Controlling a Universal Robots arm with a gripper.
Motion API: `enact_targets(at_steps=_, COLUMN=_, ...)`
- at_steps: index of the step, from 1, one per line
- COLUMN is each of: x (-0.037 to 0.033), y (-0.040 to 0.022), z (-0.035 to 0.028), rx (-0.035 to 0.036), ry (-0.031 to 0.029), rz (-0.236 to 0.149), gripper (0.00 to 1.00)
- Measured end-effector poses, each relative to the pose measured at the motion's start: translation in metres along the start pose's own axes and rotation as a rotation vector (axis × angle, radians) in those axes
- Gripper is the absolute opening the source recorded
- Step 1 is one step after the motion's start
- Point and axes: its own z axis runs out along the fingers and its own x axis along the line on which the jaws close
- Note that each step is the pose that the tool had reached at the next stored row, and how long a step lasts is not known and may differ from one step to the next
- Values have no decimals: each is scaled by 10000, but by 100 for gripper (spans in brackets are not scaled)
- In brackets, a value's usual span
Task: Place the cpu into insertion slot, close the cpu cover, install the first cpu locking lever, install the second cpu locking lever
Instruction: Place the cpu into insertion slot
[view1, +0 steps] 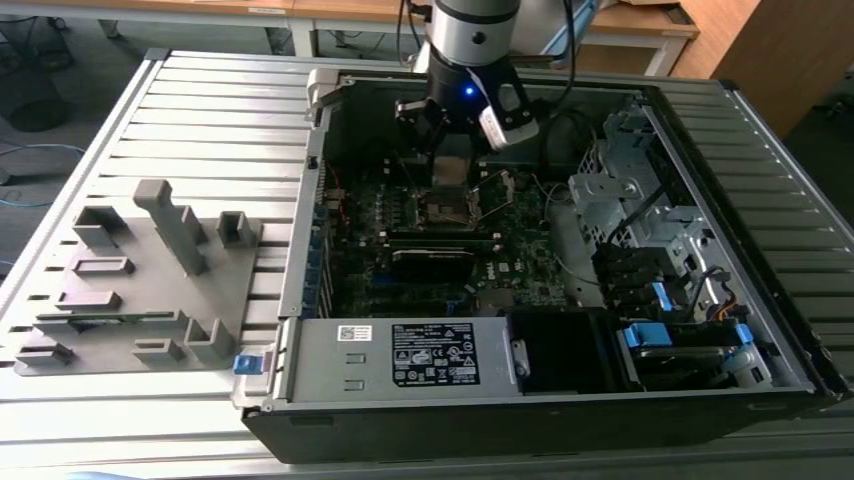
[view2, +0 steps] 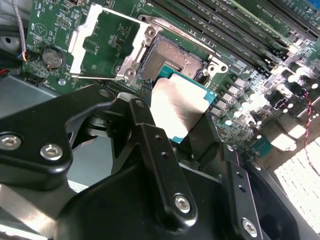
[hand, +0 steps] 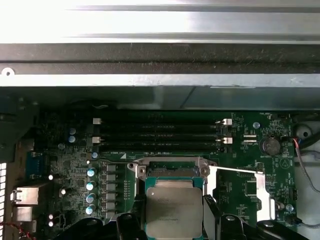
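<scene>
My gripper is shut on the cpu, a flat square chip with a dull silver top and a green edge. The black fingers clamp it at two opposite sides. The chip hangs just over the near edge of the insertion slot, apart from it; the slot's dark recessed centre lies bare. The cpu cover is swung fully open and lies back beside the slot, with a thin locking lever standing free. In the exterior view the gripper is low inside the case, over the slot.
Long black memory slots run just beyond the slot. The case wall rises behind them. A drive cage stands on the exterior view's right, a power supply at the front, and a grey fixture plate outside at the left.
</scene>
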Motion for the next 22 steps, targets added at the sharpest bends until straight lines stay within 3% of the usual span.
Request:
enact_targets(at_steps=15, x=2, y=-3, z=36, rx=18, ry=-5, rz=-4, gripper=54)
enact_targets(at_steps=22, x=7, y=-9, z=96, rx=18, ry=-31, rz=-6, gripper=54)
